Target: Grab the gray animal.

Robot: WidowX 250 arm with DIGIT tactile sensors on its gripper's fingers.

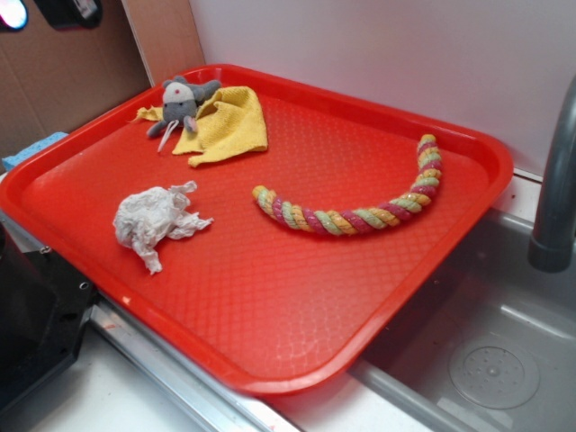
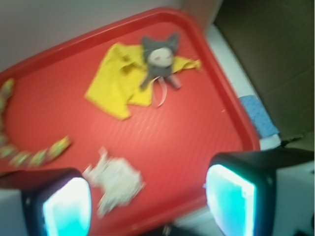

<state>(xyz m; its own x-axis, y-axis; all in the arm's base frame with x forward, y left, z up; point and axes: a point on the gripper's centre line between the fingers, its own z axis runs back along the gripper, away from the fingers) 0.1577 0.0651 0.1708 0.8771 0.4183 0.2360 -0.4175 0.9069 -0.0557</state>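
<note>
A red tray (image 1: 270, 306) is shown holding four things: one mouse (image 1: 181, 105), one yellow cloth (image 1: 229, 126), one crumpled paper (image 1: 155, 220) and one striped rope (image 1: 360, 211). The mouse is placed in the tray's far left corner, lying partly on the cloth. It is seen as gray plush with two round ears, a whitish face patch marked red, and thin pale string limbs. The paper is set near the left rim; the rope is curved across the middle and right. The pincer (image 2: 147, 206) is held released above the paper, gripping nothing, well apart from the mouse.
</note>
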